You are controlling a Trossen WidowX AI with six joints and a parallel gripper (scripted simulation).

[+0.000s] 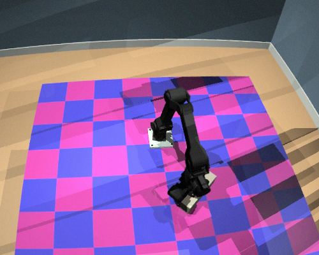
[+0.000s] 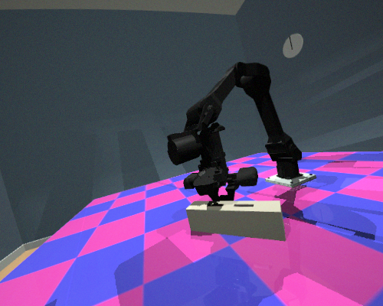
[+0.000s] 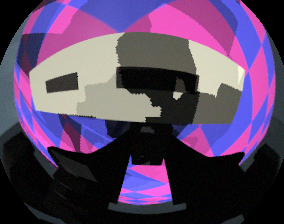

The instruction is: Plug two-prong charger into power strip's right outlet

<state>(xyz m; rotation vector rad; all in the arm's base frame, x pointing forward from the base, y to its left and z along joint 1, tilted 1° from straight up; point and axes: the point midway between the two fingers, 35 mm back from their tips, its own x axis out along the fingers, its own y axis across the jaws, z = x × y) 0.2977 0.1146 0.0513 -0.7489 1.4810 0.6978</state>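
The cream power strip [image 1: 188, 205] [image 2: 237, 222] [image 3: 105, 106] lies on the checkered mat, angled in the top view. Two dark outlet recesses show in its upper face: one [image 2: 243, 205] [image 3: 62, 82] stands clear of the fingers, the other [image 3: 158, 78] is wider in the wrist view and partly shadowed. My gripper [image 2: 221, 196] [image 3: 147, 132] is shut on the dark charger [image 3: 147, 154], low over the strip beside its long edge in the wrist view. The charger is hard to tell from the black fingers. Its prongs, and whether they touch the strip, cannot be made out.
The arm's white base plate [image 1: 150, 141] [image 2: 279, 181] stands on the pink and blue mat [image 1: 74, 162] behind the strip. The arm arches over from it and hides part of the strip in the top view. Dark shadows cross the mat.
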